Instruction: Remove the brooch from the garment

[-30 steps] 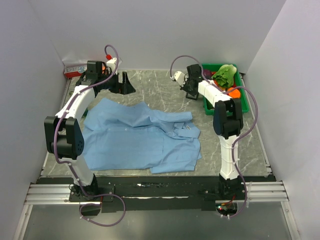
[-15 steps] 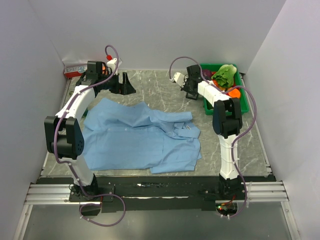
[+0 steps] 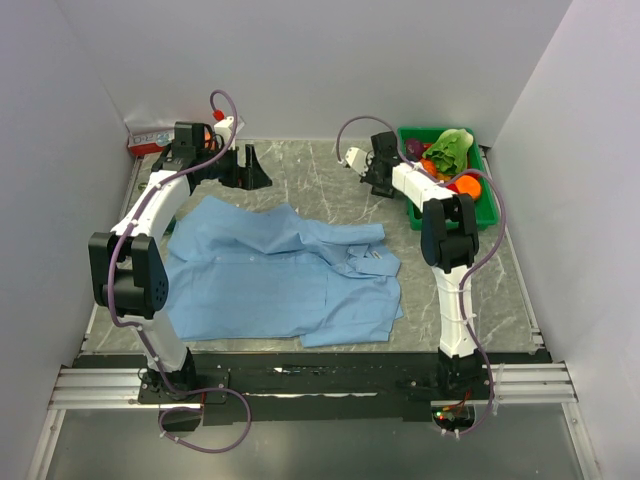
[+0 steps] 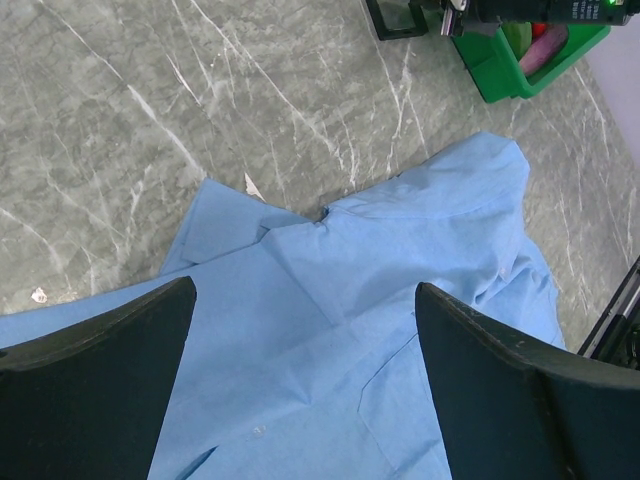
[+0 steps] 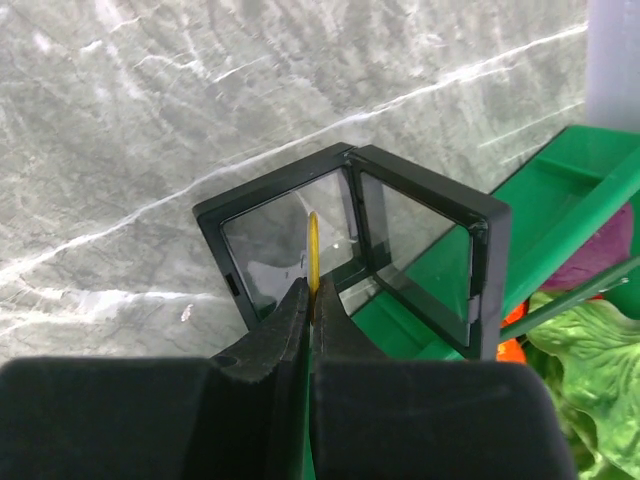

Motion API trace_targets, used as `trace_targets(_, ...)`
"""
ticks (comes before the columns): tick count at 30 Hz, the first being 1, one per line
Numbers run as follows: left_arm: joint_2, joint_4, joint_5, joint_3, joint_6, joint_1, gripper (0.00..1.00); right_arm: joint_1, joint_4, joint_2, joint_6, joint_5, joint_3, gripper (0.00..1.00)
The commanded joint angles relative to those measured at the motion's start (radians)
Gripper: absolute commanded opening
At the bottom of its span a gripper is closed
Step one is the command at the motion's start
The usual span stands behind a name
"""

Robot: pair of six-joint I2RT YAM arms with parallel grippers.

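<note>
The light blue shirt lies spread flat on the marble table, and it also shows in the left wrist view. My left gripper is open and empty, hovering above the shirt's collar end. My right gripper is at the back right, away from the shirt. In the right wrist view it is shut on the brooch, a thin gold piece seen edge-on. The brooch hangs just over an open black case with clear panels.
A green bin with a leafy green toy and orange items stands right of the case. A red and white box sits at the back left corner. White walls close in the table.
My right gripper has shifted slightly to the left and down with the brooch in it. The left arm and the shirt have not moved.
</note>
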Motion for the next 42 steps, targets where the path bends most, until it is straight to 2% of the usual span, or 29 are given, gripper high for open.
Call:
trace_targets(1,0.005,0.009,0.026,0.009,-0.005,-0.002,0.96,-0.002,0.018,0.003,-0.002,0.006,0.053,0.00)
trace_targets(7,0.017,0.018,0.035,0.014,-0.015,-0.002,0.96,0.000,0.049,-0.020,-0.038,0.011,0.030,0.00)
trace_targets(16,0.017,0.015,0.040,0.012,-0.014,-0.002,0.96,0.000,0.029,0.044,-0.070,0.035,0.083,0.00)
trace_targets(25,0.013,0.012,0.040,0.006,-0.012,-0.003,0.97,0.024,0.032,0.064,-0.090,0.057,0.057,0.00)
trace_targets(29,0.013,0.012,0.041,0.005,-0.011,-0.003,0.97,0.034,0.006,0.051,-0.084,0.054,0.033,0.13)
trace_targets(42,0.014,0.020,0.050,0.008,-0.023,-0.003,0.96,0.041,-0.058,-0.005,-0.025,0.049,-0.005,0.24)
